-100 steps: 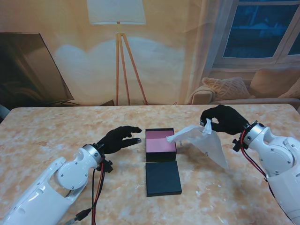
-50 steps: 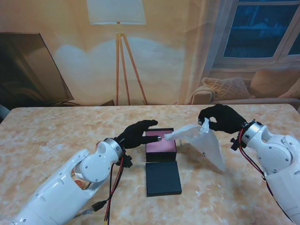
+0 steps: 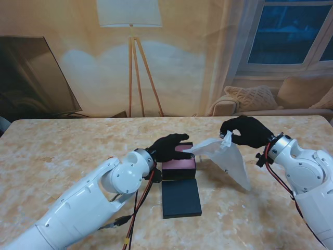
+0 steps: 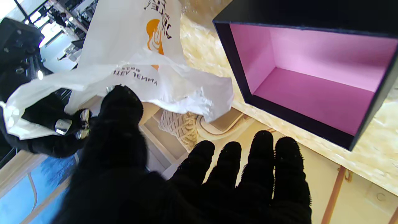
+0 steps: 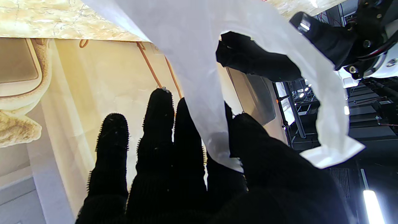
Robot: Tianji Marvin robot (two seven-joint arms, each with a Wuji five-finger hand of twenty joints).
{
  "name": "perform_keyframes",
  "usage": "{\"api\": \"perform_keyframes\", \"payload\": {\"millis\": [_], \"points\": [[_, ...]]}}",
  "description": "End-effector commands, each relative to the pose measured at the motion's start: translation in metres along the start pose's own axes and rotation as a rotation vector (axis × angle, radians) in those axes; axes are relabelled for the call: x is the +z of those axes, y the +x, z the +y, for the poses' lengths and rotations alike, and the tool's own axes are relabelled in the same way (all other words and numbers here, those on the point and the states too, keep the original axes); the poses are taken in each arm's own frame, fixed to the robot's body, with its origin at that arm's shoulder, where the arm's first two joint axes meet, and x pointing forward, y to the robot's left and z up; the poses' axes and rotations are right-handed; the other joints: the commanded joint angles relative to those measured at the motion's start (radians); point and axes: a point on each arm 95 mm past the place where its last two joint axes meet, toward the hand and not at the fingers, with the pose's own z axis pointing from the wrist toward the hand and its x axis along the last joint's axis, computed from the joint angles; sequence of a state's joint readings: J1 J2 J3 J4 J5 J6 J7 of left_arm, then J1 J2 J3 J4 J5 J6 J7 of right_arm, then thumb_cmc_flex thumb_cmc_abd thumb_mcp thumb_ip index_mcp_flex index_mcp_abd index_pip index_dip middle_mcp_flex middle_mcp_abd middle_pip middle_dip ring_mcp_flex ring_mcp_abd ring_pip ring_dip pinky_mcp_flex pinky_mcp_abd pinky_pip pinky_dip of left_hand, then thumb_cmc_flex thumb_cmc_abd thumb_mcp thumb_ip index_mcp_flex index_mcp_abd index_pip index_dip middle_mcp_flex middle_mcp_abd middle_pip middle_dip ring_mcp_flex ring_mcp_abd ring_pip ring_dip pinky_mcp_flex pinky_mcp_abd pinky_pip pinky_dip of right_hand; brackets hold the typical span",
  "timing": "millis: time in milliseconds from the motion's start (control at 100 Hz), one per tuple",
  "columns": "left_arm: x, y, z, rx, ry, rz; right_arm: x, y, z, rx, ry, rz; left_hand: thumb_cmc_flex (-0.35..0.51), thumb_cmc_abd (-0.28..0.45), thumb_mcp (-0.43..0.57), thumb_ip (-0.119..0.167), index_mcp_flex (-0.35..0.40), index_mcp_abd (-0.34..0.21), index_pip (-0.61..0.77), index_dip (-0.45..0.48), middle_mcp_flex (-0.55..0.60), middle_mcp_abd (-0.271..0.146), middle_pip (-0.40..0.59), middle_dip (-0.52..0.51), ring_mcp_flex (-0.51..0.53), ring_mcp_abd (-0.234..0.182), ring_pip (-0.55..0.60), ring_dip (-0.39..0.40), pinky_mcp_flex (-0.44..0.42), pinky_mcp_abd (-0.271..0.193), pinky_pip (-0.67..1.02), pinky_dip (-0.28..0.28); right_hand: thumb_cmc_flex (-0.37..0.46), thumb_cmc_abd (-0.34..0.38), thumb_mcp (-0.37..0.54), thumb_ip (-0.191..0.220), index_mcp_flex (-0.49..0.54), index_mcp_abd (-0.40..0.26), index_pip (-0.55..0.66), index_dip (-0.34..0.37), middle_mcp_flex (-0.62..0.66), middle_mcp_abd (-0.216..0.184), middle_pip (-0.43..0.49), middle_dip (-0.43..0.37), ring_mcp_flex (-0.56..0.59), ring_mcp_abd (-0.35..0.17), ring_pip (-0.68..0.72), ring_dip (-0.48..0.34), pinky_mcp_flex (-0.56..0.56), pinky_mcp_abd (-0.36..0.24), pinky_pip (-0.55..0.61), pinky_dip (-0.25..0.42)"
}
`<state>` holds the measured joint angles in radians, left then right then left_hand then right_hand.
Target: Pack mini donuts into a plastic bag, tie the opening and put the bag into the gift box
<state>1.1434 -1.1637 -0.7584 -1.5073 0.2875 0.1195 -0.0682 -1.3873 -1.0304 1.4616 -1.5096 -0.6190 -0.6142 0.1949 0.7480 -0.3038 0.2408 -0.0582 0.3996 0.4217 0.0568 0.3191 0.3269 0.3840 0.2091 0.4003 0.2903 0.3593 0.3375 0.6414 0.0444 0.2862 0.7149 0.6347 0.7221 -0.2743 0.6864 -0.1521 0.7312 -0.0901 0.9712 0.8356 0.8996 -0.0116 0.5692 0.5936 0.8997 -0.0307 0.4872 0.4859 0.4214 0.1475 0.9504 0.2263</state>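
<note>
The square black gift box with pink lining (image 3: 179, 163) sits open at the centre of the marbled beige table top (image 3: 57, 151). Its interior shows bare pink walls and floor in the left wrist view (image 4: 314, 84); nothing lies in it. The flat black square lid (image 3: 180, 197) lies on the table just nearer to me than the box, apart from it.

The white thin plastic bag (image 3: 225, 159) hangs above the table to the right of the box. The right hand in a black glove (image 3: 247, 131) pinches the bag's upper edge between thumb and fingers; the right wrist view shows film passing between them (image 5: 214, 137). The bag's free corner reaches toward the box. Contents of the bag cannot be made out; no donuts are visible.

The left hand in a black glove (image 3: 170, 147) is over the box's left rim, fingers spread and holding nothing; its fingertips (image 4: 124, 102) are at the bag's corner, contact uncertain.

Printing on the bag (image 4: 155, 37): an orange emblem and dark lettering, inverted and partly folded, not reliably legible
</note>
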Motion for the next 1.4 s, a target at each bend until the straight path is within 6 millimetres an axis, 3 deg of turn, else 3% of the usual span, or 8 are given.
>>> {"api": "perform_keyframes", "payload": {"millis": [0, 270, 640, 730, 760, 880, 1000, 1390], "points": [[0.007, 0.009, -0.001, 0.005, -0.013, 0.008, 0.000, 0.003, -0.003, 0.004, 0.015, 0.009, -0.178, -0.101, 0.370, -0.052, -0.013, 0.014, -0.011, -0.013, -0.023, 0.014, 0.011, -0.006, 0.015, -0.012, 0.021, 0.003, 0.009, -0.033, 0.024, 0.000, 0.120, -0.030, 0.171, 0.034, 0.011, -0.206, -0.001, 0.010, 0.015, -0.014, -0.008, 0.016, 0.017, -0.014, 0.009, -0.005, 0.000, -0.024, -0.002, -0.014], [0.021, 0.014, 0.004, 0.006, -0.035, -0.004, 0.000, 0.003, -0.003, 0.007, 0.011, 0.004, -0.131, -0.210, 0.535, -0.073, 0.114, -0.021, 0.031, 0.008, 0.144, -0.012, 0.147, 0.062, 0.195, -0.020, 0.186, 0.120, 0.131, -0.017, 0.189, 0.048, 0.122, -0.029, 0.172, 0.034, 0.013, -0.204, -0.001, 0.011, 0.014, -0.015, -0.008, 0.017, 0.018, -0.013, 0.012, -0.003, -0.001, -0.023, -0.001, -0.014], [0.025, 0.019, 0.011, 0.003, -0.034, -0.016, 0.002, 0.003, -0.005, 0.005, -0.005, -0.007, 0.069, -0.235, 0.604, -0.064, 0.326, -0.127, 0.233, 0.132, 0.440, -0.095, 0.393, 0.175, 0.534, -0.115, 0.470, 0.295, 0.407, -0.025, 0.516, 0.146, 0.124, -0.002, 0.179, 0.049, -0.008, -0.180, 0.029, 0.051, -0.011, -0.001, 0.087, 0.081, 0.024, -0.017, 0.128, 0.066, 0.004, -0.011, 0.012, -0.010], [0.026, 0.020, 0.013, -0.004, -0.039, -0.023, 0.003, 0.003, -0.004, 0.002, -0.012, -0.009, 0.157, -0.262, 0.539, -0.134, 0.347, -0.155, 0.320, 0.173, 0.509, -0.115, 0.390, 0.349, 0.575, -0.140, 0.530, 0.341, 0.439, -0.033, 0.567, 0.166, 0.119, 0.012, 0.181, 0.058, -0.020, -0.176, 0.041, 0.063, -0.021, 0.004, 0.120, 0.098, 0.020, -0.018, 0.178, 0.093, 0.005, -0.004, 0.018, -0.008], [0.026, 0.020, 0.013, -0.008, -0.040, -0.024, 0.003, 0.002, -0.004, 0.001, -0.014, -0.009, 0.187, -0.261, 0.515, -0.139, 0.352, -0.174, 0.353, 0.206, 0.536, -0.123, 0.375, 0.387, 0.587, -0.147, 0.544, 0.350, 0.449, -0.036, 0.582, 0.170, 0.116, 0.015, 0.183, 0.061, -0.023, -0.176, 0.044, 0.065, -0.023, 0.007, 0.129, 0.101, 0.017, -0.017, 0.193, 0.100, 0.005, -0.002, 0.019, -0.007], [0.024, 0.021, 0.014, -0.026, -0.046, -0.027, 0.003, 0.001, -0.003, -0.013, -0.021, -0.014, 0.301, -0.203, 0.418, -0.103, 0.366, -0.227, 0.537, 0.213, 0.644, -0.146, 0.314, 0.522, 0.646, -0.163, 0.620, 0.386, 0.499, -0.043, 0.659, 0.197, 0.077, 0.018, 0.224, 0.091, -0.022, -0.184, 0.063, 0.078, -0.025, 0.003, 0.160, 0.111, 0.020, -0.026, 0.236, 0.118, 0.011, 0.003, 0.029, -0.003], [0.018, 0.020, 0.013, -0.038, -0.059, -0.033, 0.004, 0.000, -0.002, -0.030, -0.037, -0.024, 0.297, -0.131, 0.411, -0.084, 0.339, -0.284, 0.745, 0.248, 0.634, -0.141, 0.422, 0.504, 0.677, -0.168, 0.687, 0.409, 0.529, -0.052, 0.733, 0.227, 0.055, 0.019, 0.242, 0.101, -0.027, -0.194, 0.067, 0.078, -0.023, -0.005, 0.169, 0.108, 0.024, -0.035, 0.250, 0.122, 0.018, 0.000, 0.035, -0.001], [-0.015, 0.017, 0.008, -0.009, 0.009, -0.059, 0.008, -0.001, 0.001, -0.027, -0.066, -0.009, 0.310, -0.113, 0.378, -0.074, 0.329, -0.258, 0.778, 0.226, 0.629, -0.117, 0.475, 0.460, 0.694, -0.156, 0.725, 0.396, 0.549, -0.042, 0.776, 0.228, 0.067, 0.029, 0.206, 0.084, -0.040, -0.239, 0.062, 0.047, -0.021, -0.033, 0.123, 0.061, 0.032, -0.059, 0.177, 0.079, 0.037, -0.035, 0.017, -0.013]]}}
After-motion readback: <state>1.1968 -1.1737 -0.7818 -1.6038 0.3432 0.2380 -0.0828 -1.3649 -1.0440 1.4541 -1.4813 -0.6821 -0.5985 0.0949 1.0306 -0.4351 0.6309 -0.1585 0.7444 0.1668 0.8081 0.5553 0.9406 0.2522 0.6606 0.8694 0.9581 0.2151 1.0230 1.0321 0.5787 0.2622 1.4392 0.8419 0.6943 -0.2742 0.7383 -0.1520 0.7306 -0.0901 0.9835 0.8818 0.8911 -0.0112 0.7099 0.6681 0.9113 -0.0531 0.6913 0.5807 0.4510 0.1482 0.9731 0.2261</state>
